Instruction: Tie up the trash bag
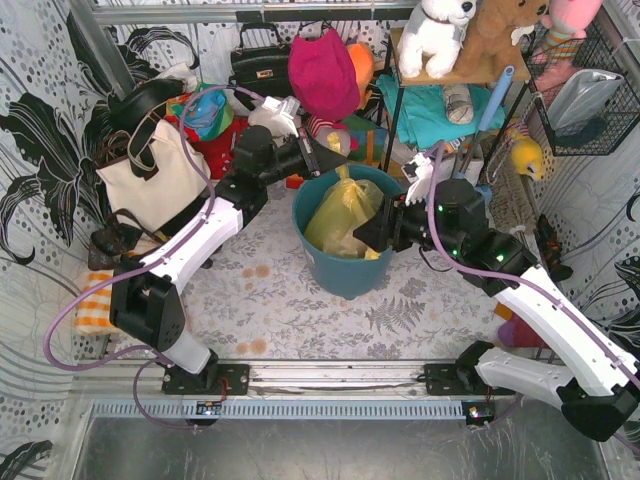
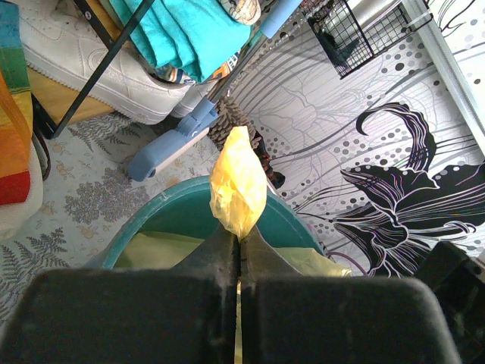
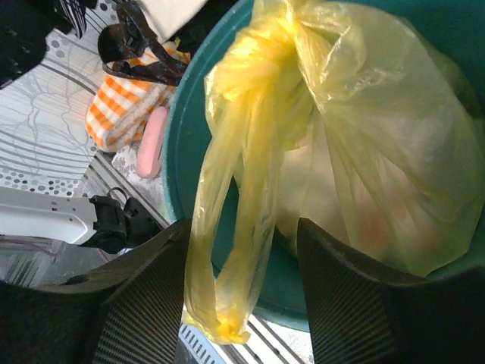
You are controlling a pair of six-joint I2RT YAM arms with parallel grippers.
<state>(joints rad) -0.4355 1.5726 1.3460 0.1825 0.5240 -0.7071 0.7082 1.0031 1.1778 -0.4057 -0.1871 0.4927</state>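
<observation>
Right wrist view, centre: right gripper [image 3: 244,243] is half open around the hanging tail of the trash bag [image 3: 364,144]. Left gripper [image 2: 239,244] pinches another tail upward, likely keeping the knot taut.

I am stretching my left arm [image 1: 195,248] forward and inward, and my left end effector [image 2: 239,241] is pressing its fingers flat together on a pinch of the trash bag [image 2: 238,189]. I am folding my right arm [image 1: 560,320] inward and closing my right end effector [image 3: 242,243] with its fingers about half open.
</observation>
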